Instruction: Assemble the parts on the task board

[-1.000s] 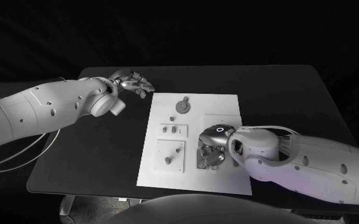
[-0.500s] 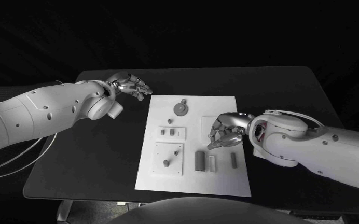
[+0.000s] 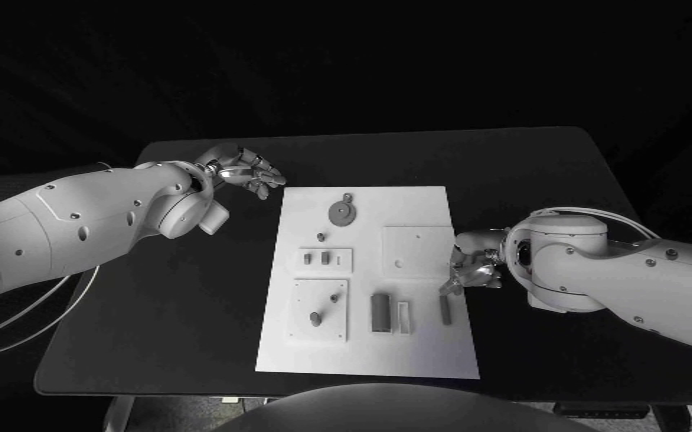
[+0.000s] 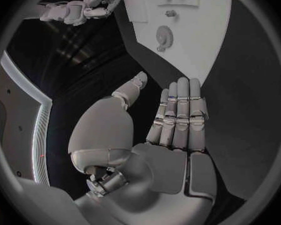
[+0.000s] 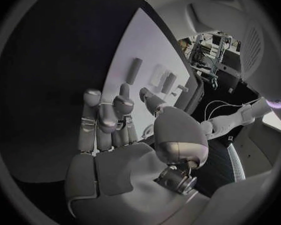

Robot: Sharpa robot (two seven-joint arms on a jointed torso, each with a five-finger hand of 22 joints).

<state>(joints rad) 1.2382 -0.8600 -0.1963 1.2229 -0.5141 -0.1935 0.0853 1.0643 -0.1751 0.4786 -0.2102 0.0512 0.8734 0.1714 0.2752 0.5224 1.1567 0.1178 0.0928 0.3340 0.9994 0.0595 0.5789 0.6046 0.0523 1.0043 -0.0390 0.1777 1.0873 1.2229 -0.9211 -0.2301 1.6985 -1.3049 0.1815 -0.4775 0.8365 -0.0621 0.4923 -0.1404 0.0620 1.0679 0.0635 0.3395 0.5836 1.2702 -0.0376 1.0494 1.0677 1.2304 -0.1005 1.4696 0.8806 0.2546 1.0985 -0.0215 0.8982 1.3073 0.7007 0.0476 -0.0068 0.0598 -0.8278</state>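
I judge assembly barely begun: grey parts (image 3: 384,311) lie loose on the task board (image 3: 418,352) (both my left hand (image 3: 245,169) and right hand (image 3: 473,270) empty, fingers apart).

The left arm (image 3: 101,217) reaches in from the side, its forearm angled up toward the far side of the table, and ends in the left hand (image 3: 242,169). In the left wrist view that hand (image 4: 168,135) holds nothing: its fingers (image 4: 181,112) lie straight and side by side, with the thumb set apart to one side. The right arm (image 3: 606,277) comes in from the opposite side with its wrist bent inward. The right hand (image 3: 473,270) hangs with fingers pointing down. In the right wrist view the right hand (image 5: 118,145) is empty, its fingers (image 5: 106,117) bent in toward the palm, the thumb standing off beside them.
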